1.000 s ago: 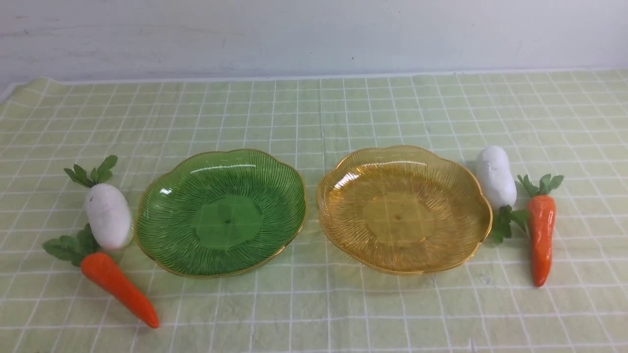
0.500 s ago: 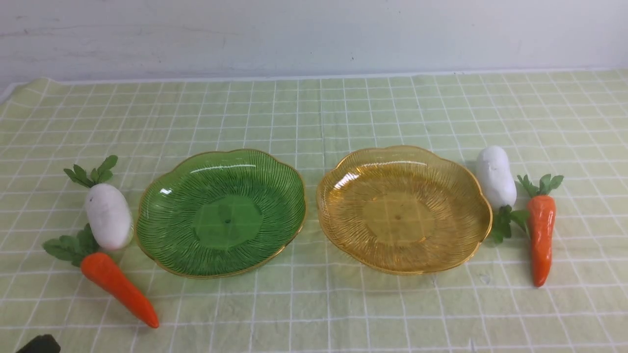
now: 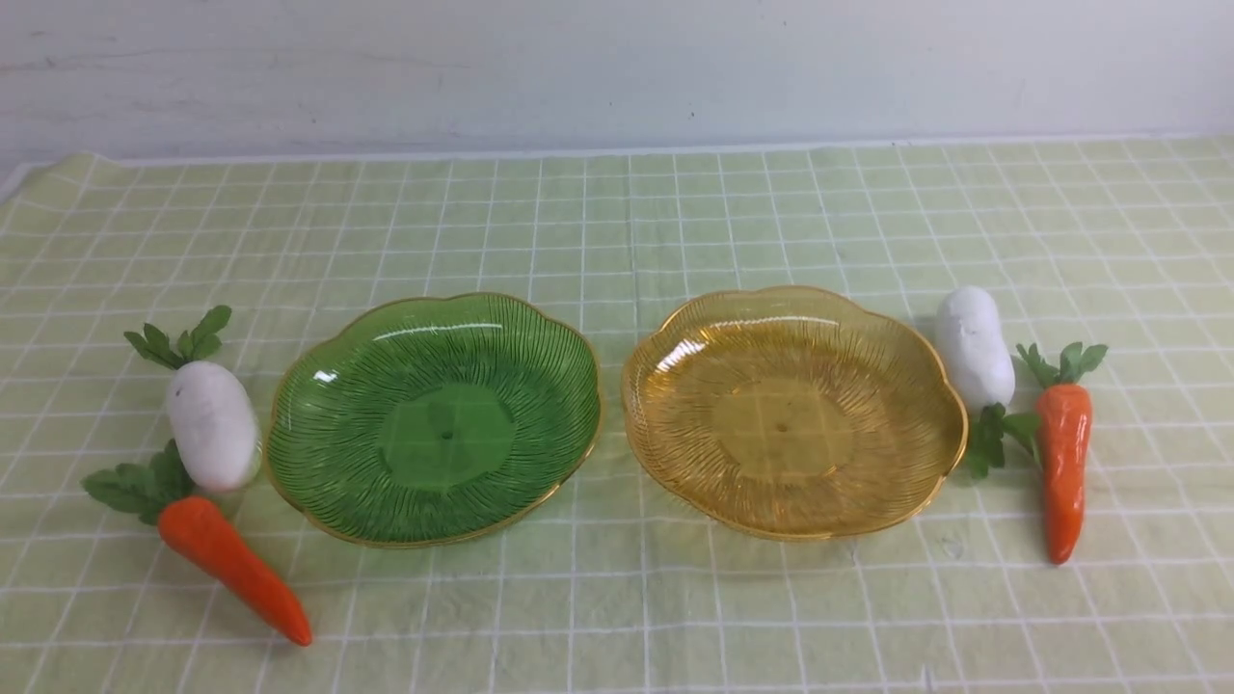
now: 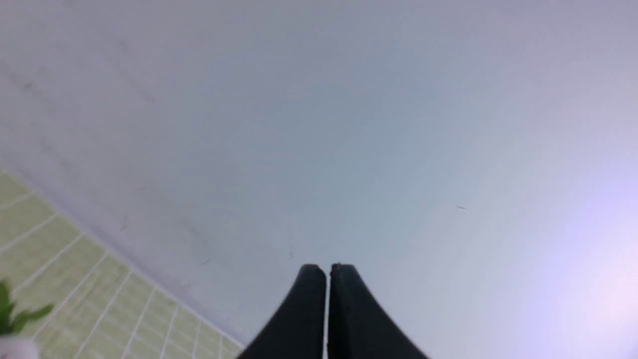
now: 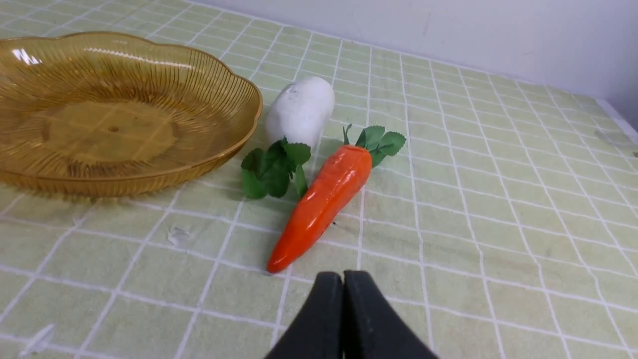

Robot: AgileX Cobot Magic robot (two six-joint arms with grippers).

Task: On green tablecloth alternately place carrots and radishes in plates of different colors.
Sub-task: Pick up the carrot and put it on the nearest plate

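On the green tablecloth (image 3: pixel 617 222) two empty plates stand side by side: a green plate (image 3: pixel 328 371) on the left and an amber plate (image 3: pixel 675 347) on the right. Left of the green plate lie a white radish (image 3: pixel 212 424) and an orange carrot (image 3: pixel 231 569). Right of the amber plate lie another radish (image 3: pixel 974 347) and another carrot (image 3: pixel 1063 463). Neither arm shows in the front view. My right gripper (image 5: pixel 343 279) is shut and empty, held well above the table, short of the carrot (image 5: pixel 324 204), with the radish (image 5: pixel 301 109) and amber plate (image 5: pixel 239 129) beyond. My left gripper (image 4: pixel 327 271) is shut, facing the wall.
A pale wall (image 3: pixel 617 67) runs along the cloth's far edge. In the left wrist view a corner of the cloth (image 4: pixel 65 279) and a green leaf (image 4: pixel 20 314) show at the frame's edge. Small creases mark the cloth (image 5: pixel 177 234) near the amber plate.
A dark piece of the left arm showed at the bottom left corner of the front view half a second ago and is gone now. The plates and vegetables have not moved.
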